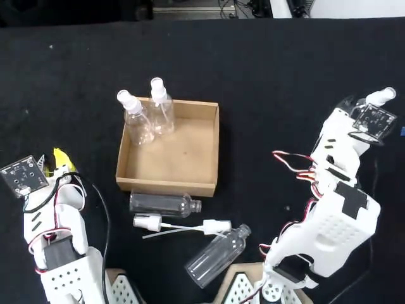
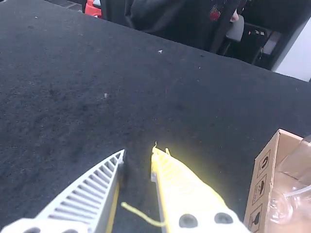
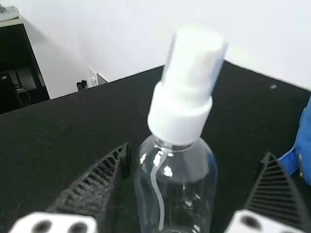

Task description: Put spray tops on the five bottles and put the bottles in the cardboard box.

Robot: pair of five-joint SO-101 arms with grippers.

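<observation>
The cardboard box (image 1: pixel 210 152) sits mid-table; two clear bottles with spray tops (image 1: pixel 137 119) (image 1: pixel 162 107) lean in its back-left corner. In front of the box lie an uncapped bottle (image 1: pixel 161 204), a second uncapped bottle (image 1: pixel 215 254) and two loose spray tops (image 1: pixel 148 221) (image 1: pixel 216 227). My right gripper (image 1: pixel 373 109) (image 3: pixel 194 151) is at the far right, open around a capped bottle (image 3: pixel 175 184) whose white top (image 1: pixel 381 96) sticks out past the fingers. Slightly open and holding nothing, my left gripper (image 1: pixel 54 161) (image 2: pixel 137 155) hovers over the black mat left of the box (image 2: pixel 265 179).
A black mat (image 1: pixel 266 76) covers the whole table. Both arm bases (image 1: pixel 63 272) (image 1: pixel 329 234) stand at the front edge, and red and white cables (image 1: pixel 294 164) loop off the right arm. A blue object (image 3: pixel 301 150) lies beside the right gripper.
</observation>
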